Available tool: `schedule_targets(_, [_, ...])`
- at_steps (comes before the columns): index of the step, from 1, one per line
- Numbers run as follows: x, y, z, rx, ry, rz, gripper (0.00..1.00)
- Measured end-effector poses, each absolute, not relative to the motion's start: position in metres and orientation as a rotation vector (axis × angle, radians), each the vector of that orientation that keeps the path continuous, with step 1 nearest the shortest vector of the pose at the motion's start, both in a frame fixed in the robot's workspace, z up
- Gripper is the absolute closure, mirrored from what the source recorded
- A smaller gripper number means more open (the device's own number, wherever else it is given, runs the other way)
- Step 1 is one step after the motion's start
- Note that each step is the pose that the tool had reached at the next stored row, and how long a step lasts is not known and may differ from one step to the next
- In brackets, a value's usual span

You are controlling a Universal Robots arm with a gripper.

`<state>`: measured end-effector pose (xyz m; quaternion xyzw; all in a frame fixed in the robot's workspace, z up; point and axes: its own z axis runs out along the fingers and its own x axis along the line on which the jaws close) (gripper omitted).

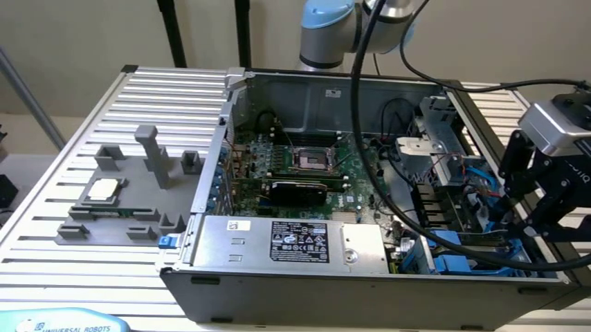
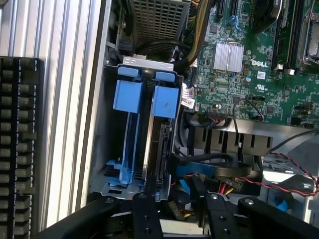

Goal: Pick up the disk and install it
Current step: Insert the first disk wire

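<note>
An open computer case (image 1: 305, 294) sits on a slatted tabletop (image 1: 83, 273). The slats at the exterior view's left are bare around a grey fixture (image 1: 120, 207). Above the case, a thick black cable (image 1: 365, 138) hangs across the open middle. The drive bay (image 2: 148, 61) is tight: the disk (image 2: 160, 144) stands on edge just beside a second blue carrier (image 2: 128, 94), with only a slim gap between them. A blue cable (image 2: 199, 167) and dark wires crowd the space beside the bay. The gripper (image 2: 180, 201) hovers near the bay's end, its fingers apart.
</note>
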<state>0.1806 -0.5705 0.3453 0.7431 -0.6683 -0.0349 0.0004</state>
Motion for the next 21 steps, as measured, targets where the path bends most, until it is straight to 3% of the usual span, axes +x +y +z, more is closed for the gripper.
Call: schedule_targets(21, [0.1853, -0.5705, 0.3474, 2.391, -2.030, -0.114, 0.62])
